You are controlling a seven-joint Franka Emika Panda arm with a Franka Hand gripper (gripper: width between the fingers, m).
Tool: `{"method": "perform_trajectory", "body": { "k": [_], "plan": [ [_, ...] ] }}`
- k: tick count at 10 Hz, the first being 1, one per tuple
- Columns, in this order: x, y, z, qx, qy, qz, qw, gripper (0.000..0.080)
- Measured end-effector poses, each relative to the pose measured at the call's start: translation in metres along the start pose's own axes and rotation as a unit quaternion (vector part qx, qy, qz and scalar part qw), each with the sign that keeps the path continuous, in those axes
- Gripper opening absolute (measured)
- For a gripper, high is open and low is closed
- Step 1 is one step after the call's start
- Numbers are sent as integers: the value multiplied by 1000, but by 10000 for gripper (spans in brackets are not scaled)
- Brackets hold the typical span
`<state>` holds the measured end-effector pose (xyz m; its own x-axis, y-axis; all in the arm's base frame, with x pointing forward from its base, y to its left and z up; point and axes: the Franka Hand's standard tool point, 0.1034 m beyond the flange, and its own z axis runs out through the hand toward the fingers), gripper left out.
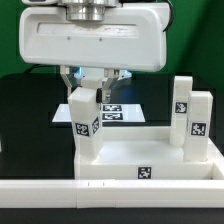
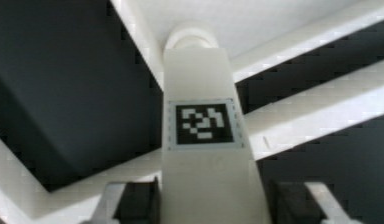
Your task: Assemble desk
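While the jaws [image 1: 90, 84] straddle the top of an upright white leg [image 1: 86, 122], one finger [image 1: 70, 80] on each side, contact is not clear, so grip cannot be told. Wrist view: that leg [image 2: 201, 120] runs between both fingers [image 2: 139, 203], tag facing camera. Leg stands at the desk top's [image 1: 150, 165] corner on the exterior view's left. Two more legs [image 1: 191, 118] stand at its right. Marker board [image 1: 125, 110] lies behind on the black desk [image 1: 25, 105].

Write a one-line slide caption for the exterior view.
Panda gripper straddles an upright white tagged desk leg on the desk top, three more legs standing nearby.
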<state>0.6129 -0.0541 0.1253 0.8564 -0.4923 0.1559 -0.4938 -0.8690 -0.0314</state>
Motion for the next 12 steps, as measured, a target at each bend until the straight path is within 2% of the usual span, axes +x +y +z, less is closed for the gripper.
{"method": "perform_trajectory", "body": {
  "k": [2, 5, 6, 7, 8, 9, 10, 12],
  "plan": [
    [1, 3, 0, -1, 1, 78, 997, 288],
    [-1, 1, -1, -3, 5, 243, 970, 288],
    [-3, -3, -1, 4, 2, 296, 955, 288],
    [-5, -11, -1, 11, 1, 373, 928, 288],
    [-4, -18, 0, 25, 8, 420, 907, 289],
    [-2, -19, 1, 35, 8, 461, 887, 289],
    [-1, -17, 1, 39, 4, 489, 871, 290],
    [-1, -17, 1, 40, 4, 485, 874, 290]
  ]
}}
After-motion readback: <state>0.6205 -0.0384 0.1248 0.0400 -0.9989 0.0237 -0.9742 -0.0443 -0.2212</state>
